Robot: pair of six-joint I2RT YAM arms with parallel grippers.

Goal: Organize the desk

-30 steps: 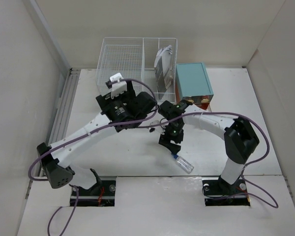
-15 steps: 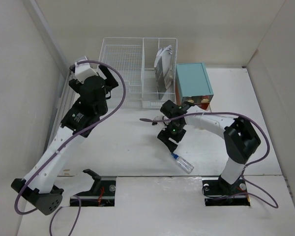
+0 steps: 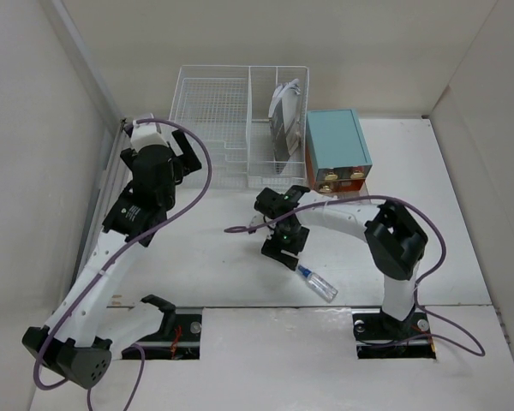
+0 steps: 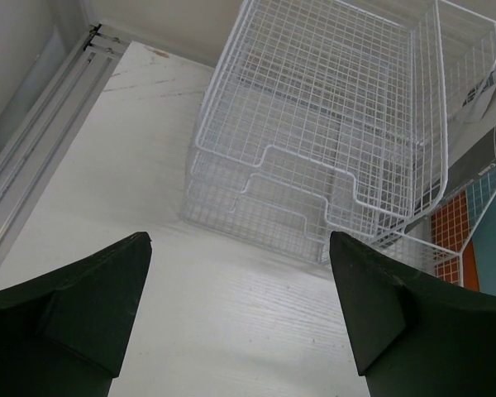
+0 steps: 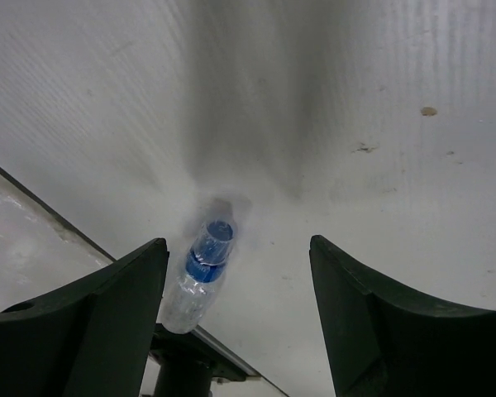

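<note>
The white desk (image 3: 206, 257) carries a small clear bottle with a blue band (image 3: 317, 283), lying on its side near the front edge. My right gripper (image 3: 280, 251) is open and empty, hovering low over the desk just left of the bottle. In the right wrist view the bottle (image 5: 200, 277) lies close to the left finger (image 5: 107, 322), and the gripper (image 5: 240, 322) holds nothing. My left gripper (image 3: 188, 157) is open and empty at the far left, facing the white wire basket (image 3: 223, 111). It also shows in the left wrist view (image 4: 240, 318).
The wire basket (image 4: 314, 141) holds papers (image 3: 284, 116) in its right compartment. A teal drawer box (image 3: 337, 145) stands right of it. A metal rail (image 3: 110, 184) runs along the desk's left edge. Pale walls surround the desk. Purple cables trail from both arms.
My left arm swung from the middle of the desk to the far left beside the basket. My right gripper shifted left, away from the bottle. The bottle has not moved.
</note>
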